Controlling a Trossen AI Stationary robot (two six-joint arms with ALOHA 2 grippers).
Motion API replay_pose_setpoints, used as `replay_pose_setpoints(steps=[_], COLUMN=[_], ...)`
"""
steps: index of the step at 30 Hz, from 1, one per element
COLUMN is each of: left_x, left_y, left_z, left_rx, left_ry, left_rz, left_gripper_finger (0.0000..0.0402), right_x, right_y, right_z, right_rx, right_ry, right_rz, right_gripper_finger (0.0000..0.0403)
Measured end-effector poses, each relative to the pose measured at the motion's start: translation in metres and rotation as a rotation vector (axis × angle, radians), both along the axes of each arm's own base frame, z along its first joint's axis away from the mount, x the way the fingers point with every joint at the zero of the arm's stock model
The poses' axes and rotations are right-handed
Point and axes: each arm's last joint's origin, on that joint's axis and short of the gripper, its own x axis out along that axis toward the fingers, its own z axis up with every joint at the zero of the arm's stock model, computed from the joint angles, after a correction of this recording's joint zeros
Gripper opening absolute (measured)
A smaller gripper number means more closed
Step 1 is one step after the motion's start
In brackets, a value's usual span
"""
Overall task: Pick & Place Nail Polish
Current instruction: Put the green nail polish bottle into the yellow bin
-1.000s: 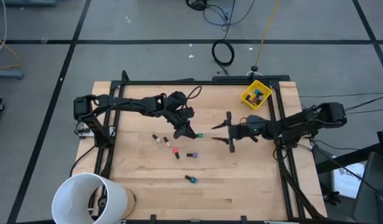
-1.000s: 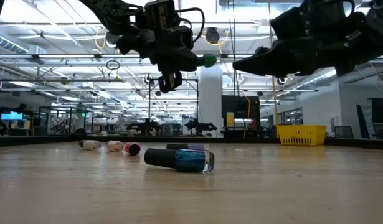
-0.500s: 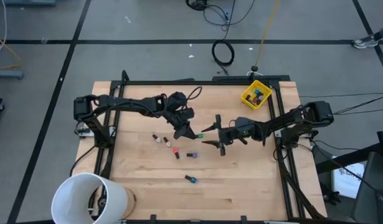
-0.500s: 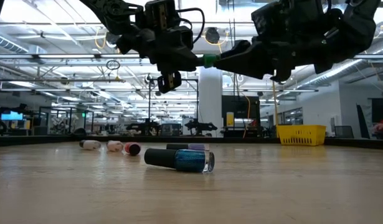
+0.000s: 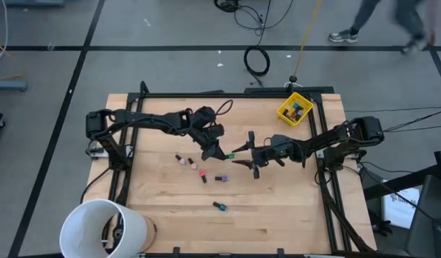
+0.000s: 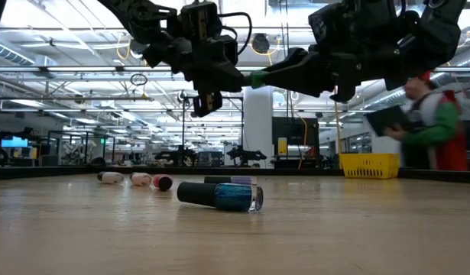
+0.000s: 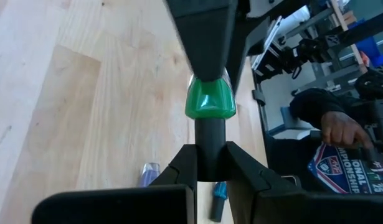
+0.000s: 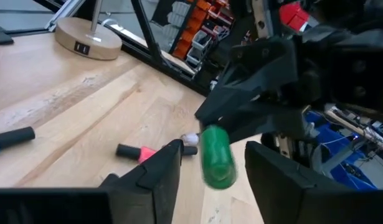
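While gripped: green bottle (image 5: 230,155) between right claw (image 5: 241,157) tips

- The left gripper (image 7: 210,165) pinches the black cap of a green bottle (image 7: 209,99).
- The bottle sticks straight out, above the wood table (image 7: 85,106).
- A dark finger (image 7: 200,37) of the other arm is near its far end.
- Two small bottles (image 7: 149,174) lie on the table below.
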Motion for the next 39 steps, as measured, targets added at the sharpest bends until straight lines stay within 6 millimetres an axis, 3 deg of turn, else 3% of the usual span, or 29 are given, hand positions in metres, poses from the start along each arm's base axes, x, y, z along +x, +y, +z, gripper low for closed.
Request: replay_pose_setpoints(steps=[11, 21, 30, 39], left_x=[0.0065, 0.0076, 0.0077, 0.0078], left_y=[-0.0006, -0.0006, -0.0009, -0.0008], left_z=[-0.0077, -0.006, -0.006, -0.0059], left_rx=[-0.031, -0.04, -0.047, -0.019], left_ry=[-0.004, -0.02, -0.015, -0.035], left_rz=[-0.01, -0.01, -0.007, -0.02], left_gripper_finger=[0.0034, 0.0034, 0.0034, 0.0034], right_x=[-0.0002, -0.0002, -0.0003, -0.0003], right_y=[-0.0002, -0.0003, -0.0003, -0.0003], right_z=[-0.0016, -0.0019, -0.0025, -0.0025], right_rx=[-0.018, -0.018, -0.021, -0.02], right_ry=[0.015, 0.018, 0.024, 0.025], right_rz=[0.001, 0.0, 0.001, 0.003], right_gripper_finger=[0.0115, 0.0108, 0.0066, 0.0067])
